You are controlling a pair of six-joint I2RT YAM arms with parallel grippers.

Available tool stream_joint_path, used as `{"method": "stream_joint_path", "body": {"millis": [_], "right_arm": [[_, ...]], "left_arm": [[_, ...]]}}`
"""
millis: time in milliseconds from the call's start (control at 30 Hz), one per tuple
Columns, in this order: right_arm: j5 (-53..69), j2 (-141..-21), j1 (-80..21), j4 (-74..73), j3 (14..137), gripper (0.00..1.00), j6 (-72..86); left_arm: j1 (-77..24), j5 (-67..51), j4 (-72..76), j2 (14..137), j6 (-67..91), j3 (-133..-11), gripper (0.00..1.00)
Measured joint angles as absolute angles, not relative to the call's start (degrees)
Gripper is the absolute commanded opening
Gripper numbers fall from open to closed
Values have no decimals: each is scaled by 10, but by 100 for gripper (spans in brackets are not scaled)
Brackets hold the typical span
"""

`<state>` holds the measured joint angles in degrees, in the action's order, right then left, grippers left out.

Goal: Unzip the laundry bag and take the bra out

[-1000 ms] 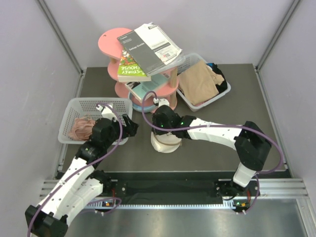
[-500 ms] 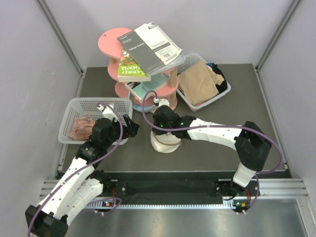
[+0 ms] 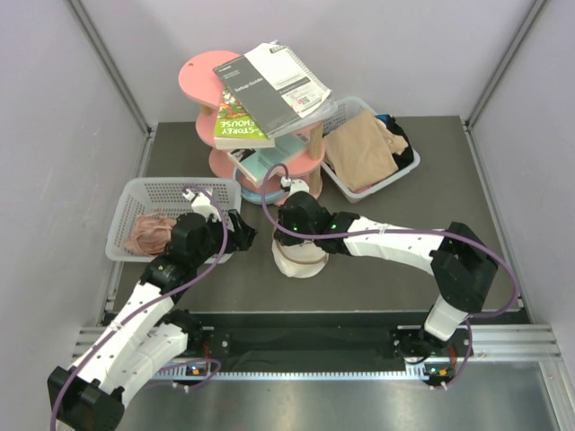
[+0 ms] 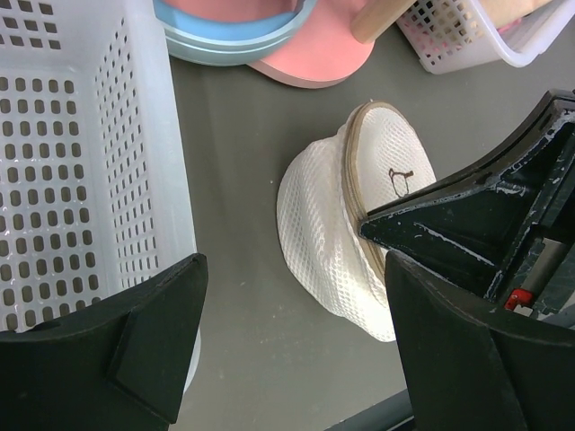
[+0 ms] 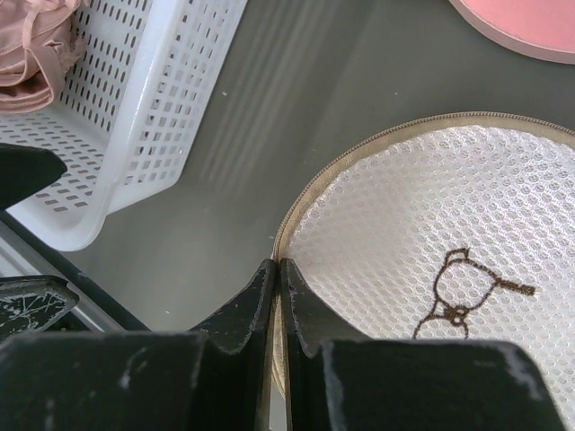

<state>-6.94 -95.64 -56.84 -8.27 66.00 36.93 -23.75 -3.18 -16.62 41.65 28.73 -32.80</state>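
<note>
The laundry bag point(image 3: 301, 259) is a round cream mesh pouch at the table's middle, propped on edge and tilted. Its printed face shows in the left wrist view point(image 4: 388, 160) and the right wrist view point(image 5: 431, 224). My right gripper point(image 3: 295, 232) is shut on the bag's tan zipped rim point(image 5: 296, 206), its fingertips meeting at the rim's left side point(image 5: 278, 266). My left gripper point(image 3: 241, 230) is open and empty just left of the bag, raised over the table point(image 4: 292, 269). The bra is hidden.
A white mesh basket point(image 3: 171, 185) holding a pinkish-brown bundle point(image 3: 148, 232) stands at the left, close to my left gripper. A pink tiered stand point(image 3: 211, 76) with books is behind the bag. Another white basket point(image 3: 409, 166) with tan cloth point(image 3: 359, 148) is back right.
My left gripper has edged slightly right toward the bag. The right gripper has just closed on the rim, and the bag has barely shifted.
</note>
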Motion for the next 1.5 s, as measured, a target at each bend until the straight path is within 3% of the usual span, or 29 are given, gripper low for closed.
{"method": "stream_joint_path", "body": {"millis": [733, 867, 967, 1500], "right_arm": [[-46, -956, -567, -54, 642, 15, 380], [-41, -956, -565, -51, 641, 11, 382], [-39, -956, -564, -51, 641, 0, 385], [-45, -922, -564, -52, 616, 0, 386]], "left_arm": [[-237, -32, -167, 416, 286, -328, 84], [-237, -32, -167, 416, 286, -328, 84], [-237, -32, -167, 416, 286, -328, 84], [-237, -52, -163, 425, 283, -328, 83]]}}
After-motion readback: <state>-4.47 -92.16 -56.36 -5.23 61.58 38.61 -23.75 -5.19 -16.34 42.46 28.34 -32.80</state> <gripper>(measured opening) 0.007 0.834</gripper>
